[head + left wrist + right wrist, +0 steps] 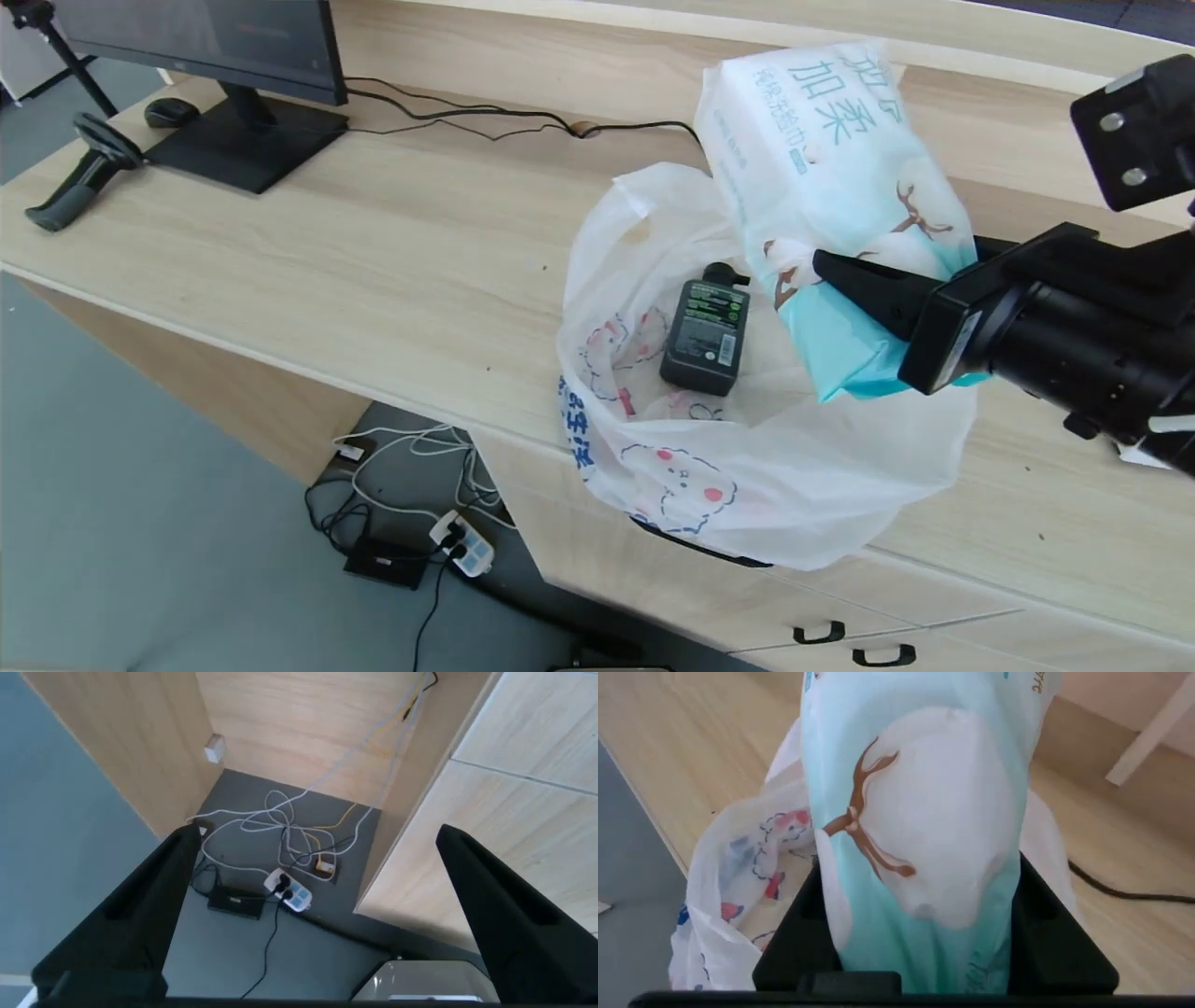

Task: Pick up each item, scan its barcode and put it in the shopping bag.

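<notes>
My right gripper [840, 303] is shut on a white and teal tissue pack [822, 159], gripping its lower end; the pack stands tilted over the right side of the shopping bag's mouth. Close up, the tissue pack [924, 840] sits squeezed between the black fingers [799, 933]. The white shopping bag [747, 485] with cartoon prints lies open on the wooden counter near its front edge. A black bottle [707, 327] lies flat inside it, barcode up. My left gripper [308, 915] hangs open and empty above counter height, over the floor.
At the counter's far left stand a monitor [215, 37], a mouse [171, 112] and a handheld barcode scanner [84, 173] on its stand. Cables [467, 117] run along the back. A power strip [290, 891] with loose wires lies on the floor under the counter.
</notes>
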Robot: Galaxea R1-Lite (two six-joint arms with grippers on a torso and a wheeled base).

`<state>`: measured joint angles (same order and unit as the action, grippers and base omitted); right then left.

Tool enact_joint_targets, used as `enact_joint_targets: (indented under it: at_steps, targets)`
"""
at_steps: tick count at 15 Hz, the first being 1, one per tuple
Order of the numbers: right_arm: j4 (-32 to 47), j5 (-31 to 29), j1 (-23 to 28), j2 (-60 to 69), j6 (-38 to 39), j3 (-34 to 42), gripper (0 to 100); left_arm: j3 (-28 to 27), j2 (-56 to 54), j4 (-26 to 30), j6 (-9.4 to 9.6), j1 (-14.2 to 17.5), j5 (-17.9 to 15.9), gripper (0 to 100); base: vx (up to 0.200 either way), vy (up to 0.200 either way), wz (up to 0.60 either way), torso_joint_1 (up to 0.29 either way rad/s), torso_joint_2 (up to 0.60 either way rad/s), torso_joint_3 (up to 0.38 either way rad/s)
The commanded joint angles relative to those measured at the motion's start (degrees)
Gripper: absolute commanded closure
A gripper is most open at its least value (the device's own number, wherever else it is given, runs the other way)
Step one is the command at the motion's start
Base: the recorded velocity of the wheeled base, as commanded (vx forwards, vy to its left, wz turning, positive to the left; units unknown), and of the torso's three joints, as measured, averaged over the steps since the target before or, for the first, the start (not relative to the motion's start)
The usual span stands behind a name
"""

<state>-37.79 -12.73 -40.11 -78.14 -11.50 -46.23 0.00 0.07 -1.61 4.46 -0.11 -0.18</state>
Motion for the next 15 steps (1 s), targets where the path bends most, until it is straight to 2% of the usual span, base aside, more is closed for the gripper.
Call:
enact_joint_targets:
  at_steps: [1, 2, 4, 9, 10, 12, 15]
  targets:
    - [-0.62, -0.02, 0.56, -2.98, 0.25, 0.61, 100, 0.0, 0.01, -0.06, 0.02, 0.02, 0.01, 0, 0.0, 0.0, 0.6, 0.002, 0.0, -0.002]
    - [-0.79, -0.28, 2.23, -3.6, 0.33, 0.7, 100, 0.0, 0.01, -0.06, 0.02, 0.02, 0.01, 0, 0.0, 0.0, 0.6, 0.002, 0.01, 0.002]
    - [-1.5, -0.37, 5.48, -3.33, -0.02, 1.05, 100, 0.0, 0.01, -0.06, 0.11, 0.02, 0.01, 0, 0.0, 0.0, 0.0, 0.0, 0.0, 0.0]
    - [1.84, -0.02, 5.65, 7.48, -0.81, 7.64, 100, 0.0, 0.01, -0.06, -0.07, 0.02, 0.01, 0, 0.0, 0.0, 0.0, 0.0, 0.0, 0.0]
    - [5.1, 0.07, 5.65, 9.67, -0.81, 7.38, 100, 0.0, 0.01, -0.06, -0.07, 0.02, 0.01, 0, 0.0, 0.0, 0.0, 0.0, 0.0, 0.0]
    - [18.81, 0.25, 5.65, 16.18, -0.37, 7.12, 100, 0.0, 0.01, -0.06, -0.07, 0.02, 0.01, 0, 0.0, 0.0, 0.0, 0.0, 0.0, 0.0]
    - [27.68, 0.16, 5.65, 20.4, 0.42, 7.99, 100, 0.0, 0.01, -0.06, 0.02, 0.02, 0.01, 0, 0.0, 0.0, 0.0, 0.0, 0.0, 0.0]
